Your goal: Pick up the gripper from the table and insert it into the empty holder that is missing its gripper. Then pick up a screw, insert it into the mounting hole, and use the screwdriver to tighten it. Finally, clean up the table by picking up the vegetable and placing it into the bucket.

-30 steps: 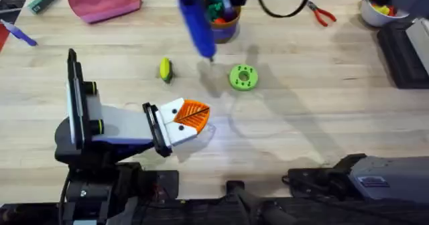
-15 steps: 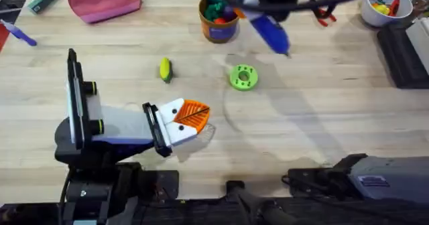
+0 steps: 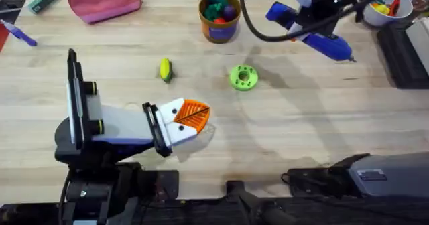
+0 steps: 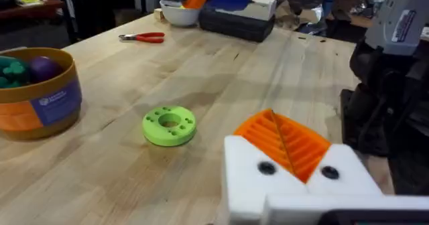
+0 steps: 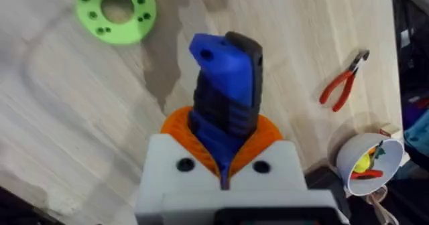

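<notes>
My right gripper [image 5: 224,166] is shut on the blue screwdriver [image 5: 225,84] and holds it in the air over the table's far right [image 3: 325,43], its thin tip pointing right. The left gripper [image 3: 190,115] is held in the air at the near left, shut. Its white holder blocks [image 4: 335,175] press together with their two orange ribbed tips meeting in front. The yellow and green vegetable [image 3: 165,69] lies on the wood beyond the left claw. The orange-brown bucket [image 3: 219,17] stands at the far middle with toys inside. A screw is out of view.
A green disc [image 3: 242,77] lies mid-table, also in the right wrist view [image 5: 116,5]. Red-handled pliers [image 5: 343,84] and a white bowl [image 3: 381,9] are at the far right, beside a black box [image 3: 405,51]. A pink pouch [image 3: 104,1] sits far left.
The right arm swung the screwdriver from over the bucket and table middle across to the far right. The left arm, the vegetable and the disc have stayed put.
</notes>
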`<state>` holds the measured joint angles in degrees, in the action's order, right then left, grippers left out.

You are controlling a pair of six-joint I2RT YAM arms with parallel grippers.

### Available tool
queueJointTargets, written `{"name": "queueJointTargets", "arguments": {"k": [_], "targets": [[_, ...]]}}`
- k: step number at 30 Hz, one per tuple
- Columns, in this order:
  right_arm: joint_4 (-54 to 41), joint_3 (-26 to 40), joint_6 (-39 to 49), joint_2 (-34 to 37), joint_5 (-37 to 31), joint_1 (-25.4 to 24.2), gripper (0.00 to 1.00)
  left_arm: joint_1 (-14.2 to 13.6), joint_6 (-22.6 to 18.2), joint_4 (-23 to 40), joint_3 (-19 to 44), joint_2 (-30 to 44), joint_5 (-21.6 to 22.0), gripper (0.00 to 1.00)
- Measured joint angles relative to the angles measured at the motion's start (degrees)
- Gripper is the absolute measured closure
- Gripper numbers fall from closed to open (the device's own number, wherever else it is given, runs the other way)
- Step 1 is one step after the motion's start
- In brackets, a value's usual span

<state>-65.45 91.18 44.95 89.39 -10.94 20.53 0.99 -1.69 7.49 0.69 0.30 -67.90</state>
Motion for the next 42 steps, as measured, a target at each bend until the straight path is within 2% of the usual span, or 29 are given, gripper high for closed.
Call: {"name": "queueJointTargets", "arguments": {"k": [4,12,16,21,28,29,34,35,36,42], "targets": [[1.71,-2.47,4.57,1.88,-0.26,-2.48,0.977,0.0,0.0,0.0,0.0,0.02,0.0,0.994],[14.45,-17.31,17.07,2.01,-0.39,-5.99,0.977,0.0,0.0,0.0,0.0,0.02,0.02,0.994],[19.64,-22.65,21.33,4.06,-0.41,-8.03,0.977,0.0,0.0,0.0,0.0,0.02,0.02,0.994],[22.9,-24.7,23.85,8.74,-0.43,-9.82,0.977,0.0,0.0,0.0,0.0,0.0,0.02,0.994],[26.14,-24.72,25.14,12.4,-0.39,-9.83,0.968,0.0,0.0,0.0,0.0,0.02,0.01,0.994],[26.06,-24.72,25.02,12.47,-0.41,-9.83,0.875,0.02,0.0,0.0,0.0,0.02,0.02,0.994],[27.37,-24.7,24.94,11.85,-1.25,-9.83,0.159,0.0,0.0,0.0,0.0,0.02,0.0,0.994],[27.57,-24.7,24.7,11.61,-1.4,-9.83,0.045,0.01,0.0,0.0,-0.01,0.01,0.01,0.994],[27.63,-24.7,24.23,11.47,-1.47,-9.83,0.016,0.02,0.0,0.0,0.0,0.0,0.02,0.994],[27.15,-24.71,22.11,10.35,-1.51,-9.77,0.009,0.0,0.0,0.0,0.0,0.02,0.02,0.994]]}}
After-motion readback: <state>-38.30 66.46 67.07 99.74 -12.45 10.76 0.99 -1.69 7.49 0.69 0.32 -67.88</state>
